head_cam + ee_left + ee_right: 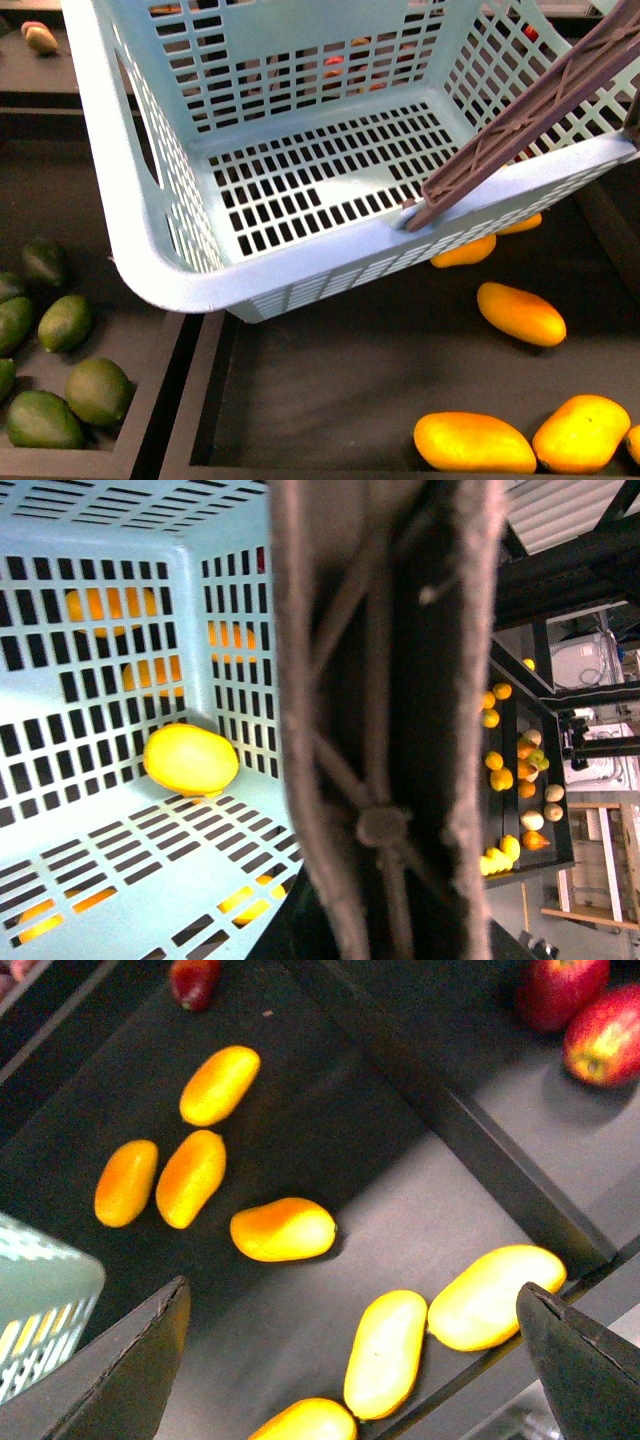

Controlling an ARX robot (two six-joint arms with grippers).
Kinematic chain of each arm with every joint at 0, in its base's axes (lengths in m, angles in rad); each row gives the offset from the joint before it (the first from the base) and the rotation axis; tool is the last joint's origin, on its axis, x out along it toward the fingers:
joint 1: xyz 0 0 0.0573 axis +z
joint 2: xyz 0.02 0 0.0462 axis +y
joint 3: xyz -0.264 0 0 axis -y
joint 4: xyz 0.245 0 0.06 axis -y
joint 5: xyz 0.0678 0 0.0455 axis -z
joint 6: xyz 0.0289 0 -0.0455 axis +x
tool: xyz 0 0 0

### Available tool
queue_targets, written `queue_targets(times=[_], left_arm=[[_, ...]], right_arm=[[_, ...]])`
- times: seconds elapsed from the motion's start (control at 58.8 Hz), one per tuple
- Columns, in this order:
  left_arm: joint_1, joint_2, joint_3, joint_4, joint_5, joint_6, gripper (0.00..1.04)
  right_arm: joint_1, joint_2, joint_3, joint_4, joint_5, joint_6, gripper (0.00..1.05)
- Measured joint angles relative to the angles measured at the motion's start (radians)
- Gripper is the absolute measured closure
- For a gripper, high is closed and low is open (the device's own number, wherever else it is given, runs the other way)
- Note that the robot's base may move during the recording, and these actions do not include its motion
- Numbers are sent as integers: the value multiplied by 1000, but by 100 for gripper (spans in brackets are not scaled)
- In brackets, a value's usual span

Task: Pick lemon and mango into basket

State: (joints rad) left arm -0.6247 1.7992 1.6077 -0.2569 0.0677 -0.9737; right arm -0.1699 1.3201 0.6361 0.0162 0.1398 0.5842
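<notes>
Presently, dark green fruits [66, 322] lie at left; the basket [150, 260] is tilted over the worktop [350, 380], the lemon [190, 761] resting in its corner. The left claw's state cannot be told behind the brown handle [385, 720]; the right claw [350, 1285] stands open above the mangoes [283, 1230], touching none.

In the front view, the basket [150, 270] runs off the frame from 10 to 3 o'clock, and its handle [530, 120] exits at 2 o'clock. At 3 o'clock, one mango [465, 252] lies partly hidden under the basket rim. At 8 o'clock, a green fruit [12, 325] is cut by the edge. In the left wrist view, the handle is blurred and masks the centre. Orange fruit [110, 605] shows through the slots, and the shelf fruit [515, 770] is too small to identify. In the right wrist view, the frame crops the widely parted fingers [150, 1350] of the right gripper [352, 1290], and also crops the apples [560, 985].
</notes>
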Motion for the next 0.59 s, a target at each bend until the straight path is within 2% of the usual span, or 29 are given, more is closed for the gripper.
queue_targets(times=[0.255, 0.459, 0.595], left_arm=[[6, 0, 0, 0, -26, 3, 100], [5, 0, 0, 0, -11, 2, 100], [4, 0, 0, 0, -11, 2, 100]], right_arm=[[0, 420, 229, -53, 26, 285, 9], [44, 694, 397, -105, 24, 479, 9], [87, 823, 512, -146, 18, 553, 9]])
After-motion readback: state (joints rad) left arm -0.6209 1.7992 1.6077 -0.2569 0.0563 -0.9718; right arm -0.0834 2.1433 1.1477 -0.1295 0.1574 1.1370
